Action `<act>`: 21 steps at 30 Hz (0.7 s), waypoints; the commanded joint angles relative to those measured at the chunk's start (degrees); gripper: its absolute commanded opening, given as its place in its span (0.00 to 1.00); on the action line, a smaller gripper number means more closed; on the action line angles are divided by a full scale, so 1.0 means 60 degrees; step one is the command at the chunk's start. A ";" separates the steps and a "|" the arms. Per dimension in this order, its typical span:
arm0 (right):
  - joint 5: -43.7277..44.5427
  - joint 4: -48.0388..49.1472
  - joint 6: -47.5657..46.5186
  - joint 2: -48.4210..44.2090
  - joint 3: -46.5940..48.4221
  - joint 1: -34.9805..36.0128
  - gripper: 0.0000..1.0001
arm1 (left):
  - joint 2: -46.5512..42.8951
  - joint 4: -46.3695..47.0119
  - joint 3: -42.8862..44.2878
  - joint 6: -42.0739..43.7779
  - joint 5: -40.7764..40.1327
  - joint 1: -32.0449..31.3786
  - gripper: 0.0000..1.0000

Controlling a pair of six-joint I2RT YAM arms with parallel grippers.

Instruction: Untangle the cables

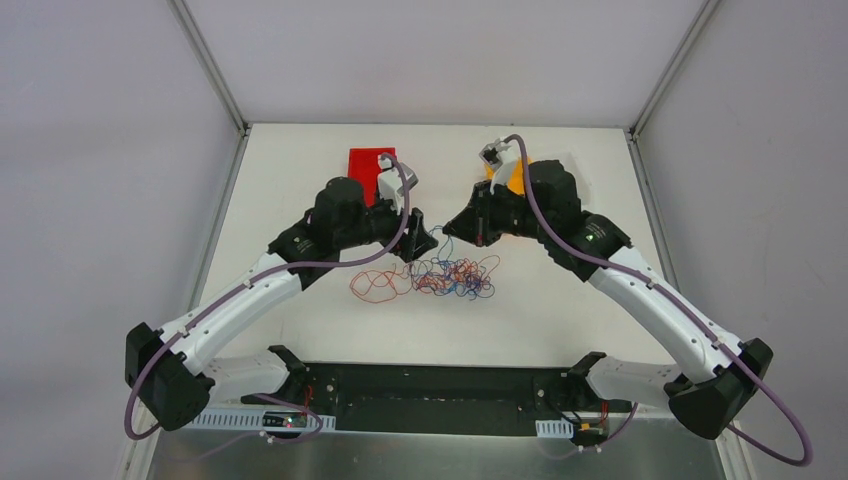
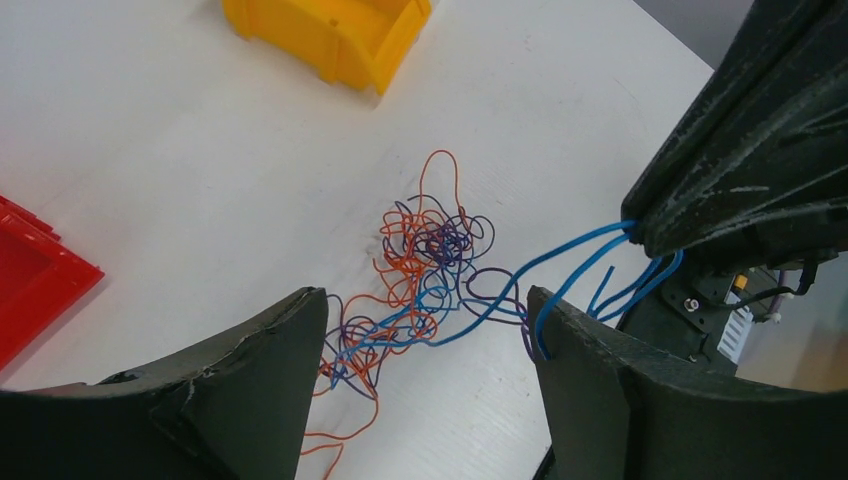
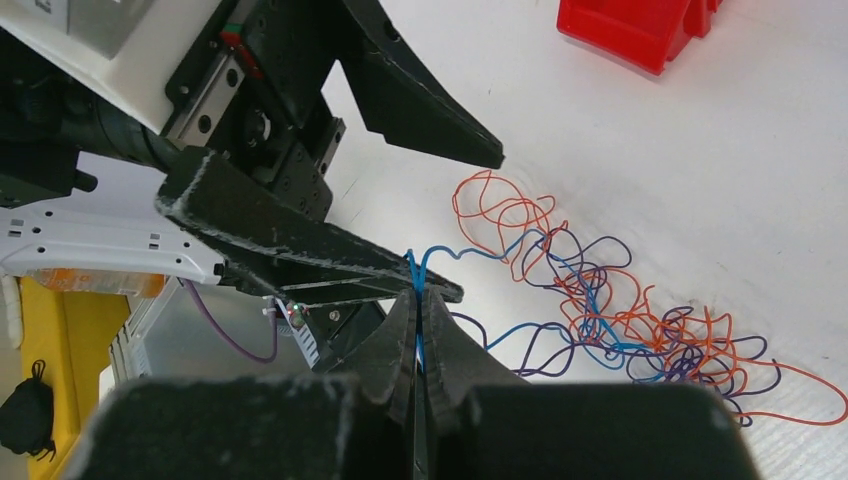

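I have the right tool (image 3: pixel 418 300) clamped on blue cables (image 2: pixel 575 255) mid-frame; left tool (image 2: pixel 425 300) stands open astride them, tangle (image 1: pixel 452 276) below on bench (image 1: pixel 560 325).

— How did the cables (image 1: pixel 440 277) lie?
— As one loose knot of hair-thin orange, blue and dark purple wires, flat on the white table (image 1: pixel 560 320). Orange loops (image 1: pixel 375 285) trailed from its left end in the top view.
— All flat?
— No. A few blue strands (image 2: pixel 575 262) rose from the knot, hanging in slack curves.
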 commanded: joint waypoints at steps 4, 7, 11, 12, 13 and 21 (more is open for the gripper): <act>-0.0463 0.0011 0.0025 -0.0052 0.0370 0.0032 0.00 | 0.0485 0.0701 0.0797 -0.0124 0.0724 -0.0079 0.60; -0.0103 -0.0179 0.0074 0.0095 0.0386 0.0040 0.00 | 0.0612 0.0726 0.0901 -0.0266 0.1100 -0.0076 0.54; 0.0521 -0.0453 0.0230 0.0382 0.0419 0.0030 0.00 | 0.0677 0.0734 0.0947 -0.0390 0.1178 -0.0083 0.30; 0.0469 -0.0403 0.0254 0.0426 0.0350 0.0030 0.00 | 0.0679 0.0727 0.0928 -0.0394 0.1033 -0.0080 0.13; 0.0437 -0.0320 0.0312 0.0431 0.0268 0.0030 0.08 | 0.0643 0.0727 0.0893 -0.0437 0.0786 -0.0083 0.00; 0.1550 0.1895 0.0964 -0.0746 -0.2385 -0.0339 0.89 | -0.0075 0.0490 0.0732 -0.0562 -0.1176 -0.0054 0.00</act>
